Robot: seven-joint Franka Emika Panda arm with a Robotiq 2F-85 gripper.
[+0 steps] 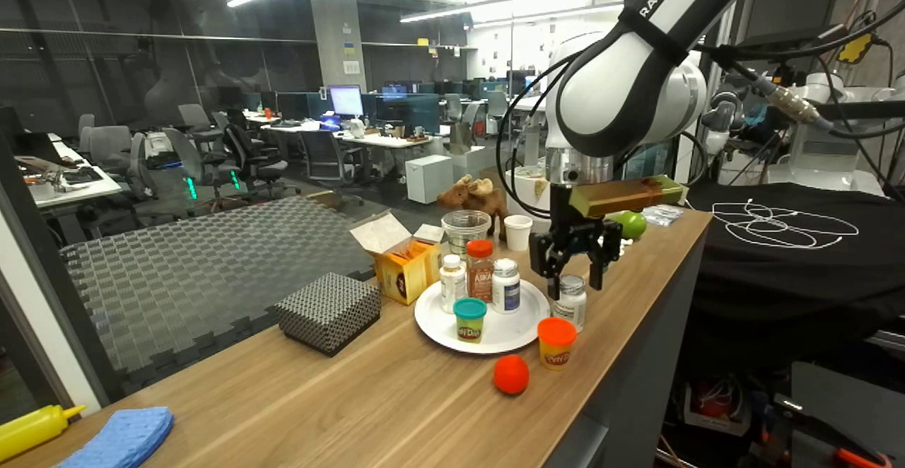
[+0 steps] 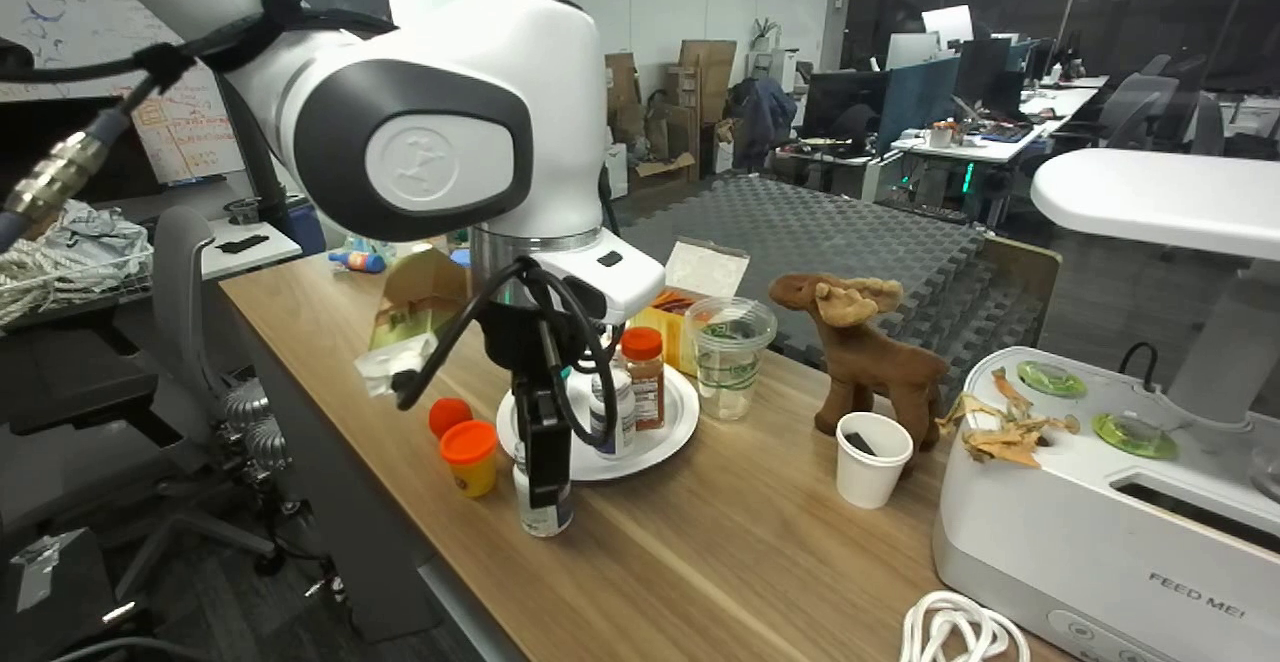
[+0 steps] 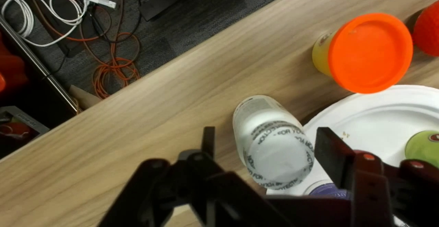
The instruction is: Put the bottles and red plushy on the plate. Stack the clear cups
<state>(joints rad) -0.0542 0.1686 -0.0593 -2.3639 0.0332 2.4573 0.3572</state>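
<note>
My gripper [image 3: 265, 143] points down over a white bottle [image 3: 252, 115] that stands on the table just off the plate [image 3: 363, 117]. The fingers straddle its cap, with a visible gap on the left; the right finger is close to the cap, and contact cannot be judged. On the plate stand a red-capped amber bottle [image 1: 480, 276] and two white bottles, one white-capped [image 1: 452, 284] and one with a blue label [image 1: 506, 290]. The red plushy [image 1: 510, 375] lies on the table in front of the plate. A clear cup [image 2: 732, 367] is upright behind it.
A teal-lidded tub [image 1: 469, 321] sits on the plate; an orange-lidded tub [image 1: 557, 344] stands beside it. Around are a yellow box [image 1: 408, 271], a patterned box [image 1: 329, 312], a paper cup [image 2: 873, 460], a toy moose [image 2: 870, 357] and a white appliance [image 2: 1100, 552]. The table edge runs close by the bottle.
</note>
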